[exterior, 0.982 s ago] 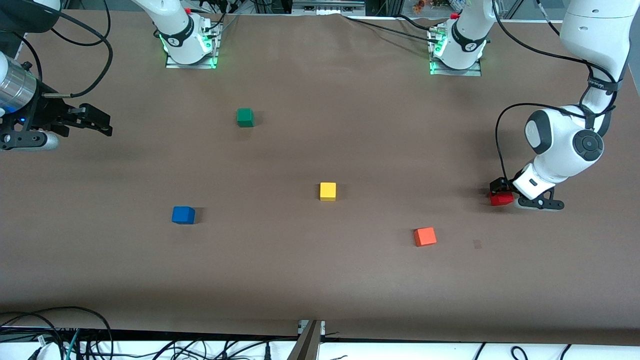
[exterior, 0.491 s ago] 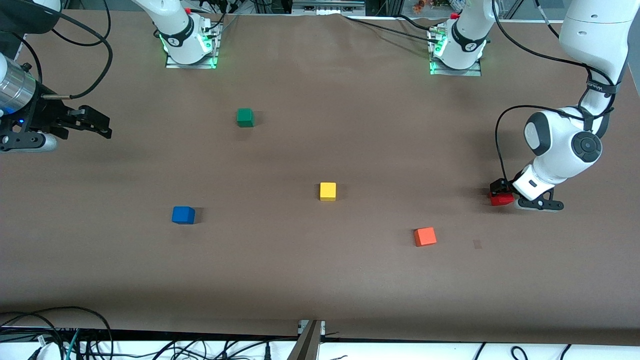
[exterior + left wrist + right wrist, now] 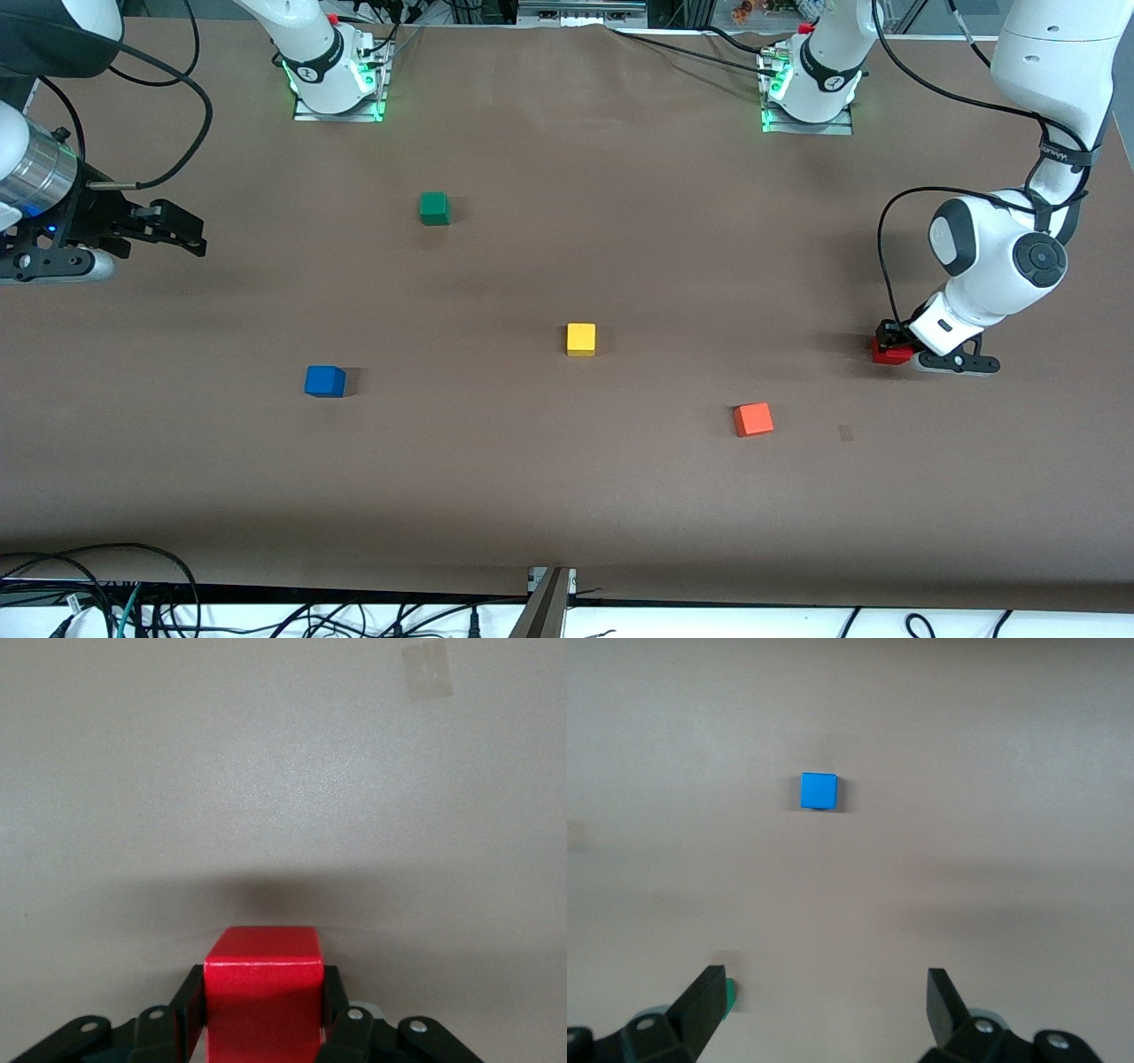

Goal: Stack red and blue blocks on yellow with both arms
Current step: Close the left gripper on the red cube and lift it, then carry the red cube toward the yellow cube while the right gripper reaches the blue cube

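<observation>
At the right arm's end of the table the right gripper [image 3: 182,232] hung in the air over bare table, its jaws spread wide and holding nothing; in the right wrist view its fingers [image 3: 700,1010] stood far apart with the blue block [image 3: 819,790] visible on the table between them, well away. In the front view the blue block [image 3: 324,380] lay flat on the brown table [image 3: 567,496], nearer to the camera than the green block [image 3: 433,207]. The yellow block [image 3: 581,338] sat about in the middle, and the orange block [image 3: 753,419] lay nearer to the camera, toward the left arm's end. There the left gripper [image 3: 895,341] was down at the table with its jaws pinching the red block [image 3: 889,353]; the left wrist view showed the red block [image 3: 263,997] pressed between both fingers [image 3: 340,1019].

The risk, as I judge it, is in the grip: the block seemed to be held only by its sides near the fingertips, so it could turn or slip when lifted, and then it would land crooked on the yellow block. The orange block is also close in colour, so a wrong pick is possible later.

The blocks are cubes, so none has a long axis; the red one sat square between the fingers, one face toward the wrist camera
</observation>
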